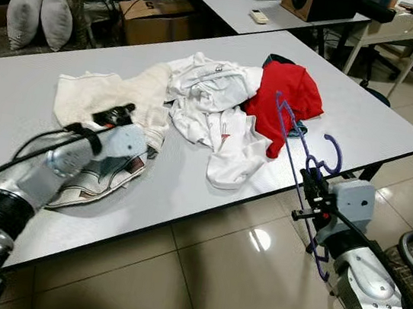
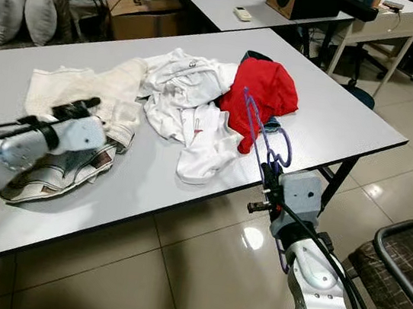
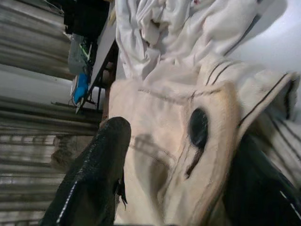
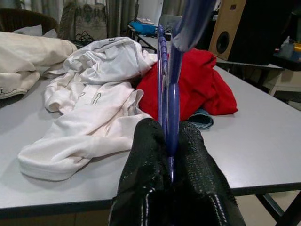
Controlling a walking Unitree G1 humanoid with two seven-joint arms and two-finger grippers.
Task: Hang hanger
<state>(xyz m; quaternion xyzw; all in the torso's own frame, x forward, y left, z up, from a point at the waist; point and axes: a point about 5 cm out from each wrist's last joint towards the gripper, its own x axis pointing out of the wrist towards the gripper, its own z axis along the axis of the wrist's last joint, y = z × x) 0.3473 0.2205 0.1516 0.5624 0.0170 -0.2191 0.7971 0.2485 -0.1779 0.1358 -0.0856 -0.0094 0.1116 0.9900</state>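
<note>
**Hanger held at the table's edge, left gripper over the clothes**

The right gripper (image 1: 311, 186) hangs just off the near right edge of the grey table (image 1: 395, 127), its two black fingers (image 4: 146, 160) pressed together on the blue hanger (image 1: 293, 147). In the right wrist view the thin blue bars pass straight between the two fingers, so the grip is closed on the hanger. The hanger stands nearly on end: its hook curls above the gripper, one long arm runs up over the table towards the red garment (image 1: 288, 97), and the other end drops below the gripper beside the silver forearm.

The left gripper (image 1: 112, 117) reaches over the left part of the table, above the cream garment (image 1: 107, 94) and just beside a striped cloth (image 1: 103, 178) that lies under the wrist. In the left wrist view one finger (image 3: 96, 174) shows over the cream fabric with its dark button, the other dark at the far side; a wide gap lies between them and nothing is held.

A heap of white clothes (image 1: 214, 102) lies mid-table between the cream and red garments, one white piece trailing towards the near edge
</note>
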